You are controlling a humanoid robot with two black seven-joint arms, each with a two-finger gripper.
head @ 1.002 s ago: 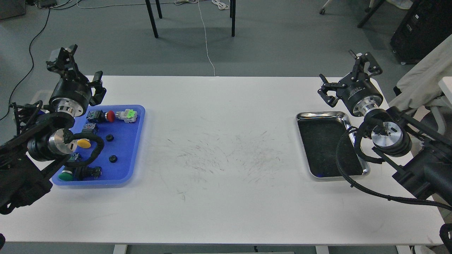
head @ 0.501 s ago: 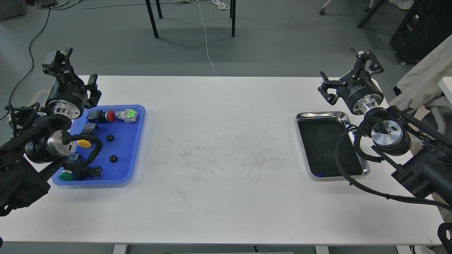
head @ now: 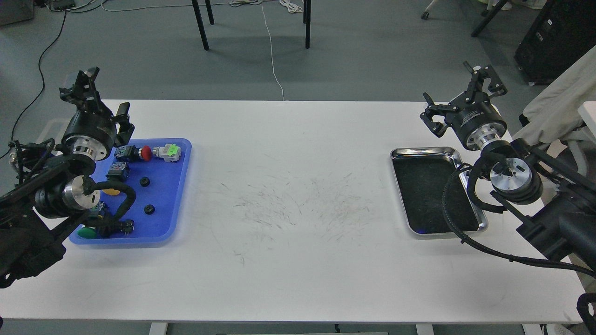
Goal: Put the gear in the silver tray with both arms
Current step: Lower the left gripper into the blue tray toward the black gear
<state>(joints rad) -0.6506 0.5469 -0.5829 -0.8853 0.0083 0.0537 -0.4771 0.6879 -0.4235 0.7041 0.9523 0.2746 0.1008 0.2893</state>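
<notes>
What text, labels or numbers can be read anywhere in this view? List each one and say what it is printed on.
No text here can be read for certain.
Right gripper: a line of small white print on its black round body, too small and blurred to read.
Left gripper: no print visible on its body.
Push-button parts in the blue tray: no label legible.
Silver tray: no markings visible.

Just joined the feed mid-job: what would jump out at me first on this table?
The blue tray at the table's left edge, crowded with colourful push-button parts and two small black gears, draws the eye first. Opposite it, near the right edge, lies the silver tray, with nothing visible in it. Above each tray an open gripper is raised, holding nothing: the left gripper and the right gripper.
</notes>
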